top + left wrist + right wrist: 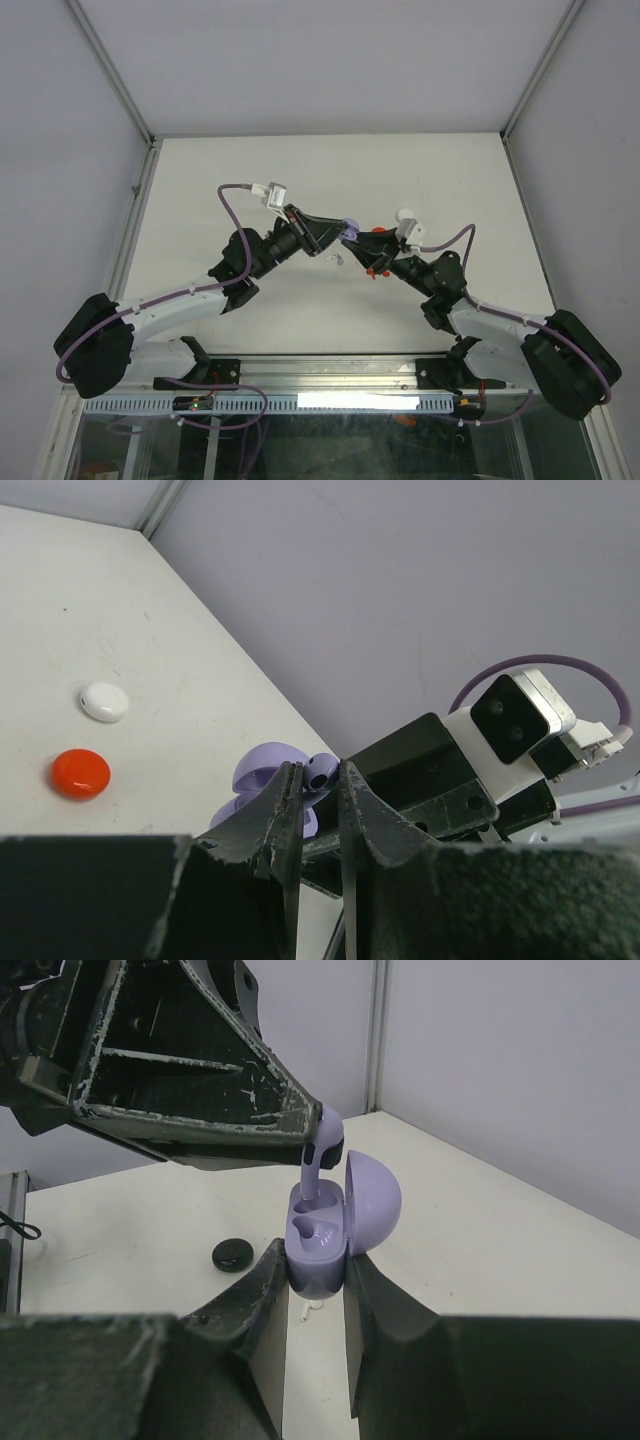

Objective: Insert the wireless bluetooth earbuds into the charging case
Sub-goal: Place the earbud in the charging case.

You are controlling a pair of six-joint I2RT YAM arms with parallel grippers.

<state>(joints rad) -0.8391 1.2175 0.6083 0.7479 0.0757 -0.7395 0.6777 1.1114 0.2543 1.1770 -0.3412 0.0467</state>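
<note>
Two grips on at once, up off the table. Pinching the earbud in the left gripper, jaws all but shut on its head. Clamping the case in the right gripper, jaws closed snug on its lower half, lid swung open to the right of the fingers. Hanging the earbud straight above the right gripper, stem down, tip reaching into the far socket of the case; hard to say whether seated. Spotting a black case down on the table, left of and beyond the right fingers, and a small white bud lying directly beneath them. Seeing, from the left wrist, a white case and a red case well off to the left of the left gripper, near each other, not touching.
</note>
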